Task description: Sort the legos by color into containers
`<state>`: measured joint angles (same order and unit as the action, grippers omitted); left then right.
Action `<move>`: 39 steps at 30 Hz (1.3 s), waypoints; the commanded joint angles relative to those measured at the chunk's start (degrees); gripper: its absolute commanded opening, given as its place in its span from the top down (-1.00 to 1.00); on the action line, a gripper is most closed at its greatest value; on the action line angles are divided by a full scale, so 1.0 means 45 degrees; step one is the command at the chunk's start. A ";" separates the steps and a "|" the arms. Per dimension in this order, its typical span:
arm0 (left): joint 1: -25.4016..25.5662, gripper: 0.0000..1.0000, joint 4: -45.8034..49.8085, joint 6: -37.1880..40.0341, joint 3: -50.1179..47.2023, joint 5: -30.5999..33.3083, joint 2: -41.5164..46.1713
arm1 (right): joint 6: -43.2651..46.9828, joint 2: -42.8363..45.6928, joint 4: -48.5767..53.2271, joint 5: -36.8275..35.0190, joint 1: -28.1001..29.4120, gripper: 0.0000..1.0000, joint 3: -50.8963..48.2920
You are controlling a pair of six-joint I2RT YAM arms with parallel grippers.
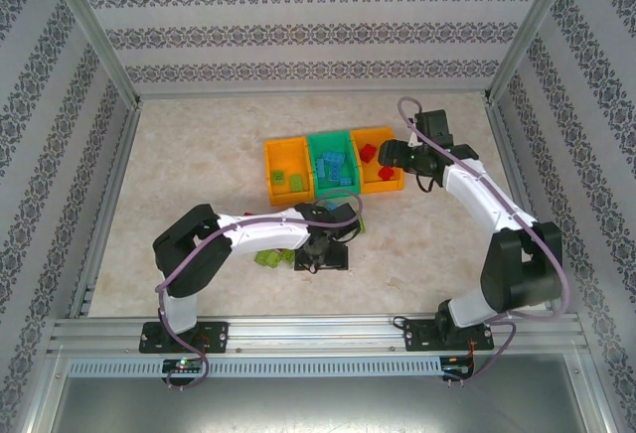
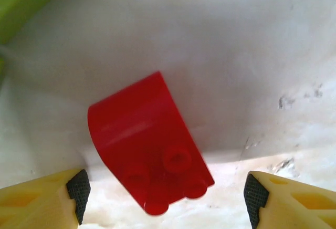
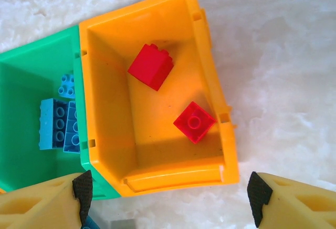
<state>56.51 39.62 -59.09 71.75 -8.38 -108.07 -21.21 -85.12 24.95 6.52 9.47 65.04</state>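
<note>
Beyond red lego (image 2: 147, 145), cropped green lego (image 2: 23, 0)

Noted lime green lego (image 2: 21, 0) cropped and blurred in left wrist view's corner; noted green bin (image 3: 23, 82) cut off leftward.

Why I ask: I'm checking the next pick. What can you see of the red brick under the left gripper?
The red brick looks like glossy plastic, with one smoothly curved side and round studs on the end nearest the camera. It lies at a slant on the pale marbled table, partly in the gap between the open fingers of the left gripper. Neither finger touches it, and only the table is in contact with it.
</note>
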 commanded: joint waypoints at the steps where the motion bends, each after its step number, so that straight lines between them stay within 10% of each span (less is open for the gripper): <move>1: -0.0193 -0.56 -0.0333 -0.0604 0.0312 0.0187 -0.0370 | 0.0129 0.0778 -0.0271 0.0255 -0.0264 -0.61 -0.0529; 18: -0.0322 0.38 0.0989 0.1586 0.2565 0.0320 -0.2128 | 0.0471 0.1921 -0.0173 0.0236 -0.1260 -0.64 -0.1932; 30: -0.0740 0.43 0.2771 0.4888 0.7535 0.2149 -0.2781 | 0.0593 0.1972 -0.0309 0.0714 -0.1832 -0.62 -0.2676; 39: -0.2614 0.44 0.2421 0.5768 1.2309 0.0503 -0.4722 | -0.0040 0.2922 -0.1120 0.1656 -0.1822 -0.59 -0.4488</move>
<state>46.76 49.15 -36.14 124.68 -3.66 -125.80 -20.10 -73.93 21.76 11.90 1.34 46.39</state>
